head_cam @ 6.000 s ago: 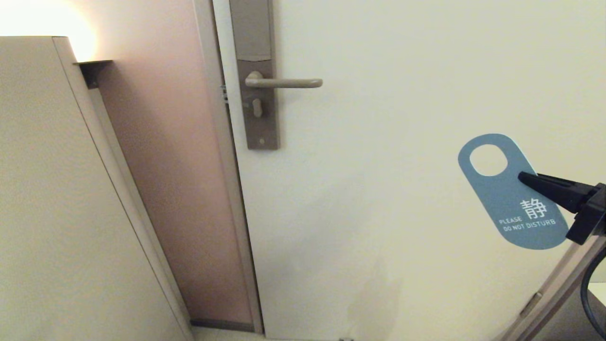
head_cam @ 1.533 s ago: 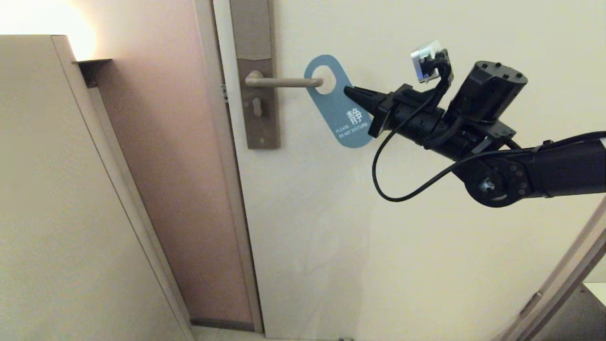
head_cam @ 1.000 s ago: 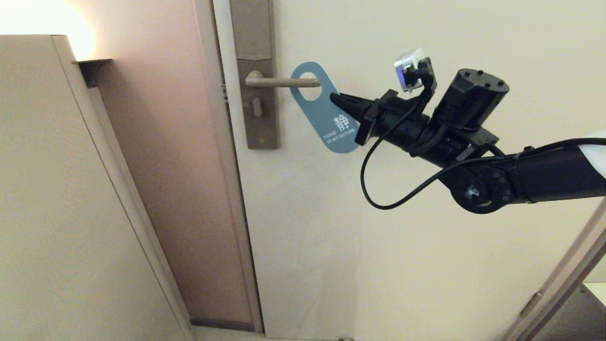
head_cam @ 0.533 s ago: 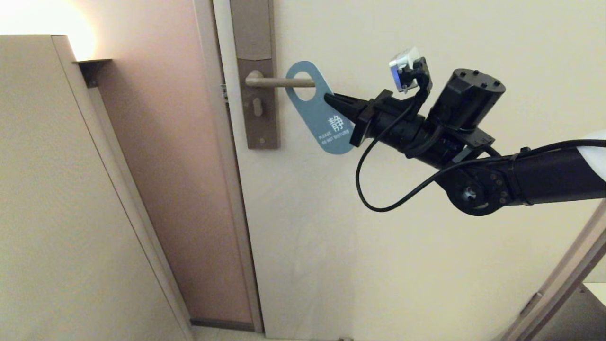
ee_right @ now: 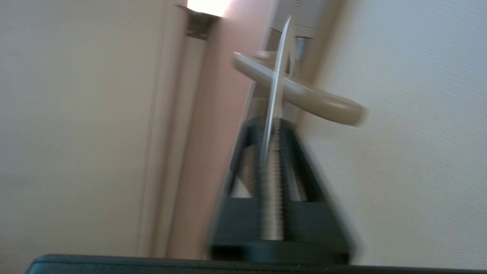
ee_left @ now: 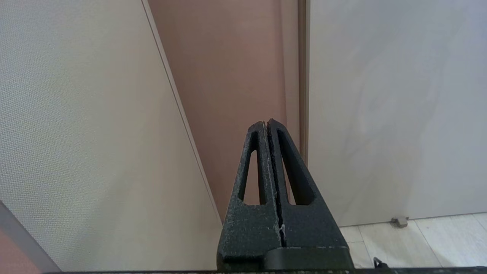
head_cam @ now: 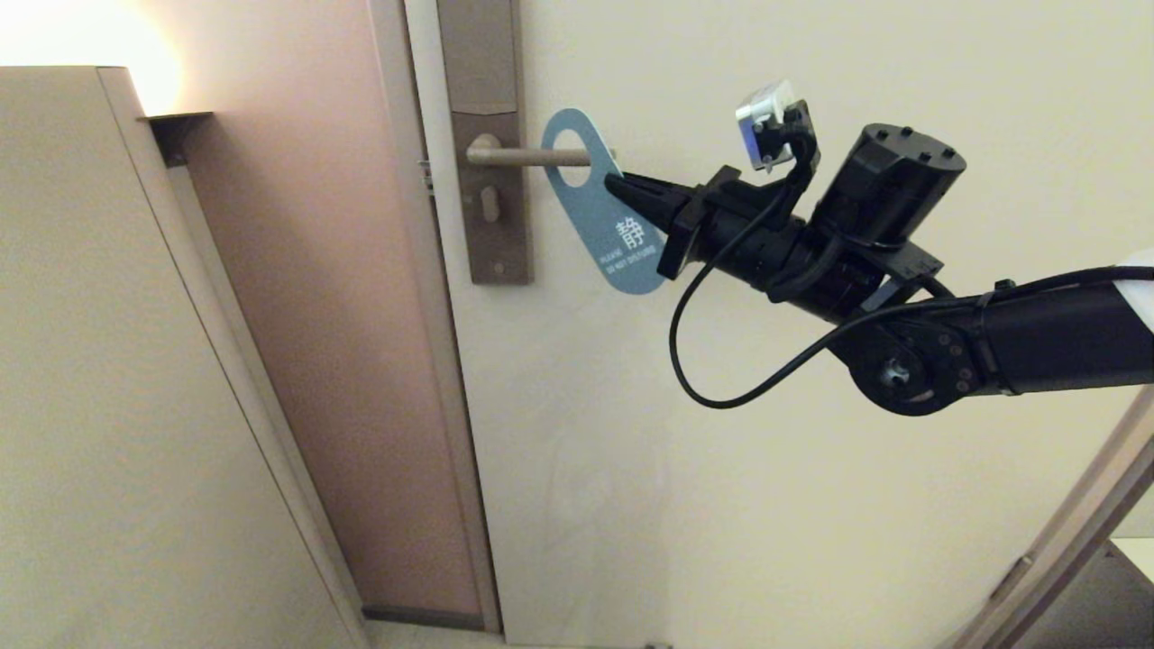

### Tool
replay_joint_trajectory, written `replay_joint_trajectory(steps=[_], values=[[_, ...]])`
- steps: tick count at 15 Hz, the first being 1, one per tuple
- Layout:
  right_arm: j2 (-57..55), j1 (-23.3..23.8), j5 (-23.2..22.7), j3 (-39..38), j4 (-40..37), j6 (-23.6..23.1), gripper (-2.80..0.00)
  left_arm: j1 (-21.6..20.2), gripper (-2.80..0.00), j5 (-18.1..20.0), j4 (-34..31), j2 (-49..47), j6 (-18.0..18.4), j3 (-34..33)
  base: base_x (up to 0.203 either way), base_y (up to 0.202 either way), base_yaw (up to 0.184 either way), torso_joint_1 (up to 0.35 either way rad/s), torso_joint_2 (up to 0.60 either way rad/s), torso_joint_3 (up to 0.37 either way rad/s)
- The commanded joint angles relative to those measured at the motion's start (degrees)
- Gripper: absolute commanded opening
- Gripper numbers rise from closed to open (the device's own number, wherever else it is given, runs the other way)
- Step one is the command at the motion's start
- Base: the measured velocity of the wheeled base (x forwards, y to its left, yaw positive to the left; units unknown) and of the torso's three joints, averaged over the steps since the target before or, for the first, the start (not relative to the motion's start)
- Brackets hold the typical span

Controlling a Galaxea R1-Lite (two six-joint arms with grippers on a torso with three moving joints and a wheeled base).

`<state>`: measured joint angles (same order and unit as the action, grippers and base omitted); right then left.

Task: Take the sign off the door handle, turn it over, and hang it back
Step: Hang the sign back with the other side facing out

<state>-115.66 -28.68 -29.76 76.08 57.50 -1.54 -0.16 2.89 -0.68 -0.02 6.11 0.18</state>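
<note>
Head view: sign (head_cam: 597,212), blue face out, hangs with its hole threaded on the door handle (head_cam: 527,156), right end effector (head_cam: 617,187) at its edge; left wrist view: left end effector (ee_left: 268,125) pressed together, empty; right wrist view: sign edge-on between slightly parted fingers (ee_right: 295,152), grip unclear.

My right arm (head_cam: 1037,338) is matte black with a white section, a round tube ending in a disc-shaped joint ringed with small screws. A stubby black cylinder (head_cam: 888,185) with screws on its cap sits above the wrist. A small silver camera (head_cam: 762,113) rides on top, and a black cable (head_cam: 712,361) loops below. My fingers (ee_left: 272,182) are black, rough-textured, tapered wedges with long slots.
</note>
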Motion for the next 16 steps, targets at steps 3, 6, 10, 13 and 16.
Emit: replay_joint_trajectory(steps=[3,6,10,13,16], values=[[0.2,-0.9,-0.1,0.0,0.3,-0.2,0.00,0.0,-2.80,0.0,0.0,0.0,0.0,0.0,0.000,0.000,0.000,0.000,0.00,0.000],[0.2,-0.9,-0.1,-0.2,0.3,-0.5,0.00,0.0,-2.80,0.0,0.0,0.0,0.0,0.0,0.000,0.000,0.000,0.000,0.00,0.000],[0.0,-0.9,-0.2,0.0,0.8,-0.2,0.00,0.0,-2.80,0.0,0.0,0.0,0.0,0.0,0.000,0.000,0.000,0.000,0.00,0.000],[-0.1,-0.9,-0.3,-0.1,0.8,0.1,0.00,0.0,-2.80,0.0,0.0,0.0,0.0,0.0,0.000,0.000,0.000,0.000,0.00,0.000],[-0.1,-0.9,-0.5,-0.2,0.7,0.1,0.00,0.0,-2.80,0.0,0.0,0.0,0.0,0.0,0.000,0.000,0.000,0.000,0.00,0.000]])
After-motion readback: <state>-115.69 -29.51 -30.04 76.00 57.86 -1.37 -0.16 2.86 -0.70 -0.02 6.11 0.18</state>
